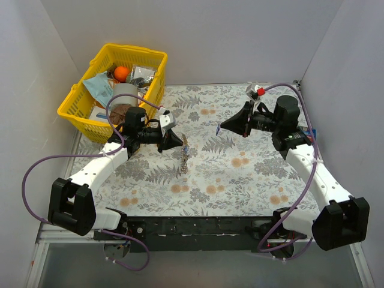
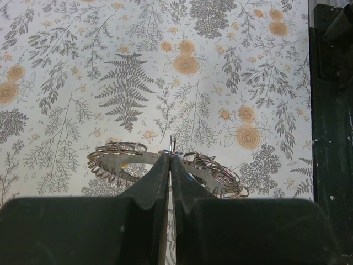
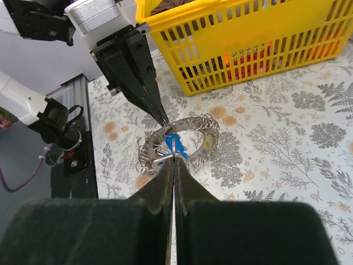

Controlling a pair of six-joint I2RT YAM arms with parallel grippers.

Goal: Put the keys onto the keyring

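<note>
My left gripper (image 1: 179,143) is shut on the keyring (image 1: 185,158), a silvery band hung with many small split rings, and holds it above the mat. In the left wrist view the keyring (image 2: 113,160) spreads to both sides of the shut tips (image 2: 170,157). My right gripper (image 1: 221,127) is shut, a short way right of the keyring. In the right wrist view a blue key (image 3: 171,141) sits beyond my shut tips (image 3: 174,158), on the keyring (image 3: 190,122). The left fingers (image 3: 156,110) pinch its far rim.
A yellow basket (image 1: 77,111) full of items stands at the back left, and shows in the right wrist view (image 3: 248,61). Small red and white pieces (image 1: 258,91) are part of the right arm's wrist. The floral mat (image 1: 240,174) covers the table.
</note>
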